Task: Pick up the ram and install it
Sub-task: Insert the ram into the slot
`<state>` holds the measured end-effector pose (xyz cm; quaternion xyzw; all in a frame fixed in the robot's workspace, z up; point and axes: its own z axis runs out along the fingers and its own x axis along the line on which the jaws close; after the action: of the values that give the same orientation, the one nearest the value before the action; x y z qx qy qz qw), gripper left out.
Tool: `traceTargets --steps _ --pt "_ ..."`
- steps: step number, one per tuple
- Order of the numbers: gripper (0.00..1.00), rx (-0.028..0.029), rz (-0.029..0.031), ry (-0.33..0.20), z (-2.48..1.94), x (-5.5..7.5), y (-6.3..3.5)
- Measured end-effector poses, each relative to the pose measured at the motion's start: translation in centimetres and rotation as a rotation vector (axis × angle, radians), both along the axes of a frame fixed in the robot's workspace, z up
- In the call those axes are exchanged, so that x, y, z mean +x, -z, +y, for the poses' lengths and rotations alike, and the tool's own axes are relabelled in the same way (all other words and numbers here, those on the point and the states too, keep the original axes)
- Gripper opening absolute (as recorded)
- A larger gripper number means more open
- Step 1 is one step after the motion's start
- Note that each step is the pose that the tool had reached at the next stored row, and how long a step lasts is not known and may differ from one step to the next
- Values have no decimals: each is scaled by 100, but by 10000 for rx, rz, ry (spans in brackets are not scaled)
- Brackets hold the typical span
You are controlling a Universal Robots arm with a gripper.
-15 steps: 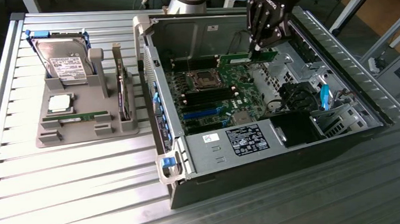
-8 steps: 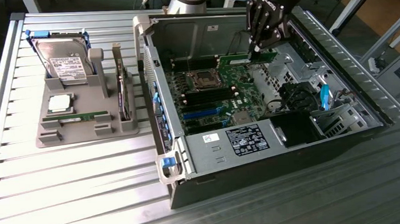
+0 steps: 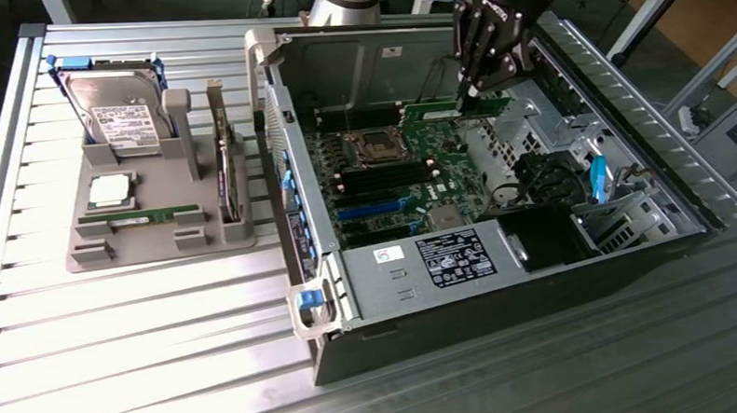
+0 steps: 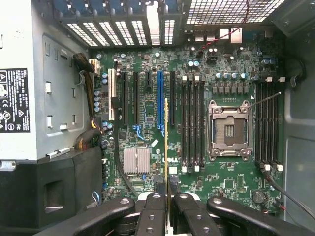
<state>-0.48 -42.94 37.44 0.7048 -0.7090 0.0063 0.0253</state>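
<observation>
the gripper [image 4: 166, 191], pinched on the ram [image 4: 166, 137] edge-on above the motherboard's [image 4: 147, 110] middle, seems offset from the empty memory slots [image 4: 193, 123], so pressing down could scrape components.

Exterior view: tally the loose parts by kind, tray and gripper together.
Grey metal hard drive: 1
Square silver CPU chip: 1
Upright expansion card: 1
Thin green RAM sticks: 2, one on the grey tray, one in the black gripper
Total: 5

The open case [image 3: 362, 53] leaves free room above the motherboard [image 3: 404, 168]; its walls, the power supply [image 3: 458, 257] and black cables [image 3: 529, 176] hem in the gripper [image 3: 467, 95] clamping the ram [image 4: 166, 137].
</observation>
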Motion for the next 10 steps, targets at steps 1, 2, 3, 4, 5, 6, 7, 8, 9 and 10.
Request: traceTargets --steps 1,2,3,4,5,6,7,8,9,10 --pt "12 0 0 1 0 0 4" --pt "12 -1 0 0 0 0 8" --pt "12 0 0 0 0 0 13" --pt "12 0 0 0 0 0 19" --pt "12 0 0 0 0 0 23" --pt "12 0 0 0 0 0 29" --pt "12 -1 0 0 0 0 34" --pt "12 -1 1 1 0 0 38" --pt "12 -2 0 0 0 0 40" --pt "12 -1 0 0 0 0 42"
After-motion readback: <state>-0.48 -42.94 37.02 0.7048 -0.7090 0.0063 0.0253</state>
